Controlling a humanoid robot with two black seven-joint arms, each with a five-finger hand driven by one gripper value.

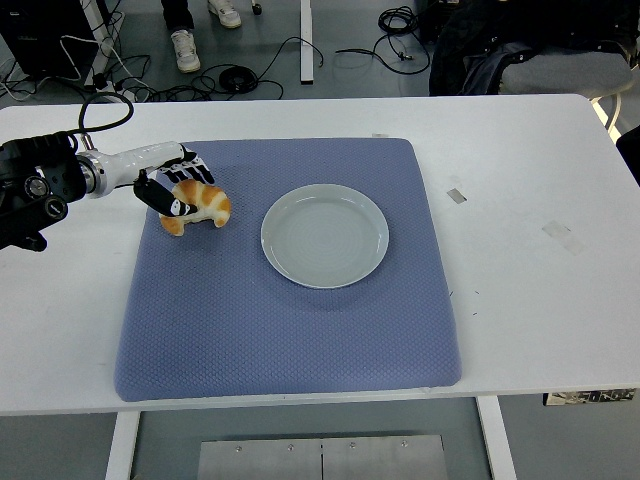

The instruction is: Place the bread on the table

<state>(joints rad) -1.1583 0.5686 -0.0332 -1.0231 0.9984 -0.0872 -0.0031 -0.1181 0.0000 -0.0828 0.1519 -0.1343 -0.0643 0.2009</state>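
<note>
My left arm: comes in from the left edge over the bare white bench (pixel 520 300), black at the elbow, white along the forearm.
My left hand (pixel 170 188): curled around the bread, fingers wrapped over its left and upper side; I am holding it, not just touching it.
Bread (pixel 200 205): a golden, crescent-shaped roll at the far left part of the blue mat (pixel 290 340), just to the right of my palm and a little below it.
Long axis of the bread: runs roughly left to right across the mat, tilted slightly down toward the left end, with the curved back facing the mat's far edge.
Height: the bread looks to be at or very near the mat; I cannot tell for certain whether its underside is resting yet.
Plate (pixel 325 235): empty, pale, near the middle of the mat, to the right of the bread and clearly apart from it.
What the move turns on: I judge that letting go means opening my fingers away to the left, since the bread sits on my hand's right side.
My right arm: out of the picture, so the left hand is the only one near the bread.
</note>
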